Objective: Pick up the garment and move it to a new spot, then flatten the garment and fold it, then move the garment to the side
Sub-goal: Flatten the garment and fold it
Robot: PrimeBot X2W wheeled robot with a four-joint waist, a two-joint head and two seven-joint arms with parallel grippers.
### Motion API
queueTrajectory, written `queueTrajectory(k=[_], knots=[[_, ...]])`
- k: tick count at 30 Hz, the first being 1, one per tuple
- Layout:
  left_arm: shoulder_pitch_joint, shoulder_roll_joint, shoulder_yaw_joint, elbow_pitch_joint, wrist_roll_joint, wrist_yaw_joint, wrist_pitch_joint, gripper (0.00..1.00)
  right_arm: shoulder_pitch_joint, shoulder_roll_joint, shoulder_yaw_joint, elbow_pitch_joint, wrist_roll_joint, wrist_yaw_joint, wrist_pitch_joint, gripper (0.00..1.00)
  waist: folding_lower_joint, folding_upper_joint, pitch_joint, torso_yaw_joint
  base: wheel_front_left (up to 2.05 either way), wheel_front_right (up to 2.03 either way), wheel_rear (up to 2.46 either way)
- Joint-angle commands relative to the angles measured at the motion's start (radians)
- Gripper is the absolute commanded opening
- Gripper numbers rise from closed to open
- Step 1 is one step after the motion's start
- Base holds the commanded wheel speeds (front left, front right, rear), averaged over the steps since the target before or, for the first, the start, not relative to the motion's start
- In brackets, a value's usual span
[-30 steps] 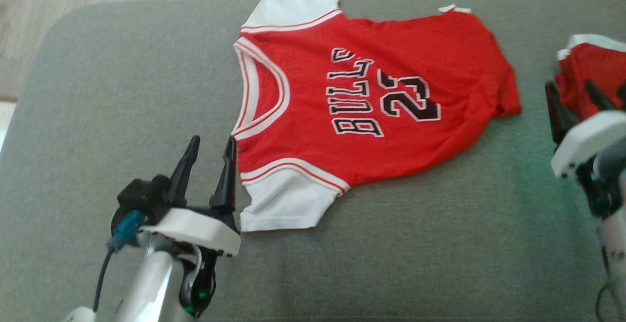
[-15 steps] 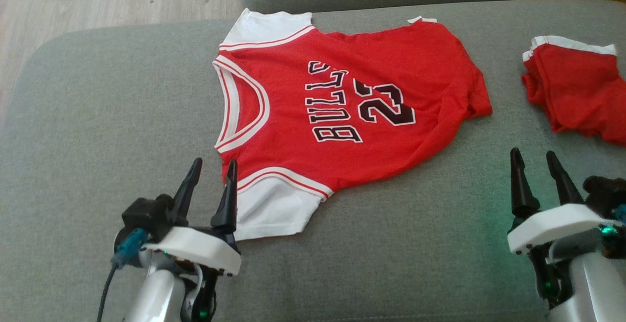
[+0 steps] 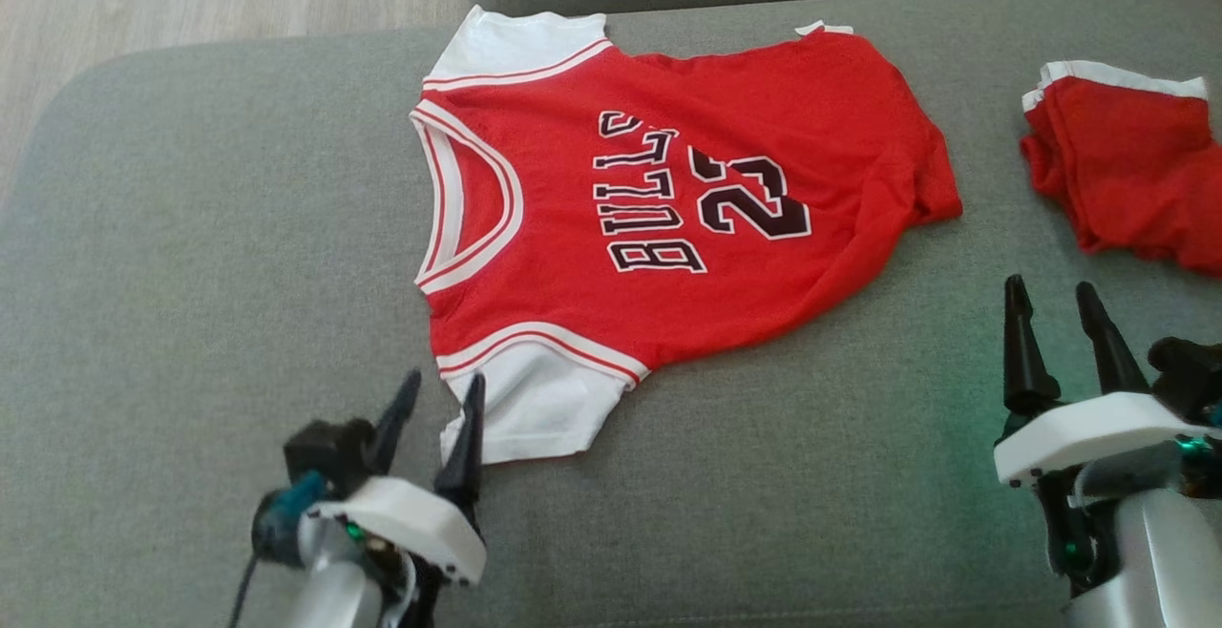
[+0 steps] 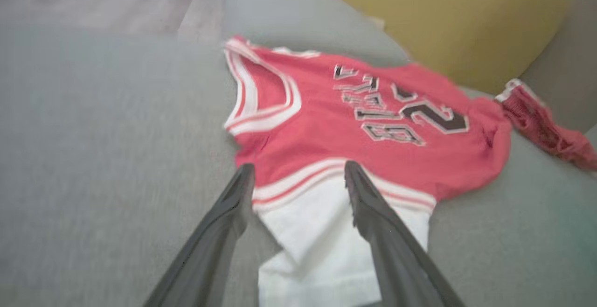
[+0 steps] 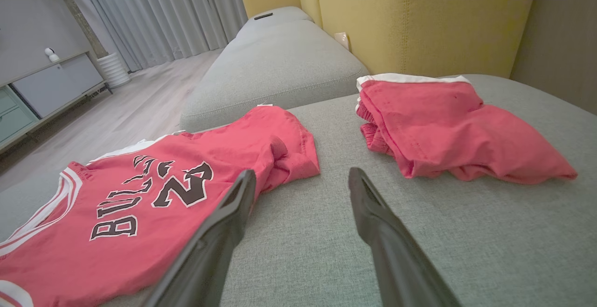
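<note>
- On the near left, the left gripper [image 3: 442, 382] is hovering with its two dark fingers spread wide and nothing between them, its tips just beside the near white sleeve [image 3: 535, 413]. In the left wrist view that sleeve [image 4: 317, 232] is showing between the fingers.
- At centre, the red jersey [image 3: 687, 218] is lying face up and nearly flat on the grey sofa cushion [image 3: 191, 227]. Its long axis is running left to right, with the collar at the left and the hem at the right.
- On the near right, the right gripper [image 3: 1050, 289] is waiting with jaws just as wide and empty, well apart from the hem, which is sitting farther back and to its left.
- At the far right, a bundle of red shorts [image 3: 1127, 170] is resting apart from the jersey.
- The left arm is looking the nearer of the two by a clear margin, so a first pinch would likely be falling on the sleeve edge directly ahead of its fingers.
</note>
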State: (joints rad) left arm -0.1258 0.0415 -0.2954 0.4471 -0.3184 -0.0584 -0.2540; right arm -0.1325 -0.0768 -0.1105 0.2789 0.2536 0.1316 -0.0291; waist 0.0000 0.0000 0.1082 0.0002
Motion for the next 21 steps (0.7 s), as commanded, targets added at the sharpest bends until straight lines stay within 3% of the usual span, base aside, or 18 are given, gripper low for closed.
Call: queueTrajectory(k=[1, 11, 16, 17, 18, 19, 21], knots=[[-0.039, 0.009, 0.020, -0.010, -0.004, 0.002, -0.007, 1.00, -0.030, -0.003, 0.017, -0.038, -0.010, -0.001, 0.001, 1.00, 0.0000, 0.0000, 0.001, 0.000, 0.00, 0.00, 0.00], [-0.108, 0.009, -0.020, 0.190, -0.022, 0.040, 0.044, 1.00, -0.030, 0.008, 0.011, -0.033, -0.019, -0.001, 0.004, 1.00, 0.0000, 0.0000, 0.019, 0.002, 0.00, 0.00, 0.00], [-0.125, 0.009, -0.051, 0.226, -0.041, 0.014, 0.066, 1.00, -0.033, 0.011, 0.012, -0.032, -0.019, -0.001, 0.004, 1.00, 0.0000, 0.0000, 0.024, -0.002, 0.00, 0.00, 0.00], [-0.128, 0.009, -0.061, 0.233, -0.046, 0.006, 0.076, 0.90, -0.035, 0.011, 0.012, -0.030, -0.019, -0.001, 0.003, 1.00, 0.0000, 0.0000, 0.025, -0.003, 0.00, 0.00, 0.00], [-0.131, 0.009, -0.070, 0.234, -0.052, -0.003, 0.079, 0.42, -0.035, 0.012, 0.012, -0.029, -0.019, -0.001, 0.003, 1.00, 0.0000, 0.0000, 0.025, -0.003, 0.00, 0.00, 0.00], [-0.134, 0.009, -0.076, 0.231, -0.061, -0.009, 0.074, 0.00, -0.036, 0.012, 0.012, -0.027, -0.019, -0.001, 0.003, 1.00, 0.0000, 0.0000, 0.025, -0.004, 0.00, 0.00, 0.00], [-0.141, 0.009, -0.087, 0.218, -0.077, -0.022, 0.058, 0.00, -0.038, 0.013, 0.010, -0.023, -0.021, -0.001, 0.003, 1.00, 0.0000, 0.0000, 0.025, -0.003, 0.00, 0.00, 0.00]])
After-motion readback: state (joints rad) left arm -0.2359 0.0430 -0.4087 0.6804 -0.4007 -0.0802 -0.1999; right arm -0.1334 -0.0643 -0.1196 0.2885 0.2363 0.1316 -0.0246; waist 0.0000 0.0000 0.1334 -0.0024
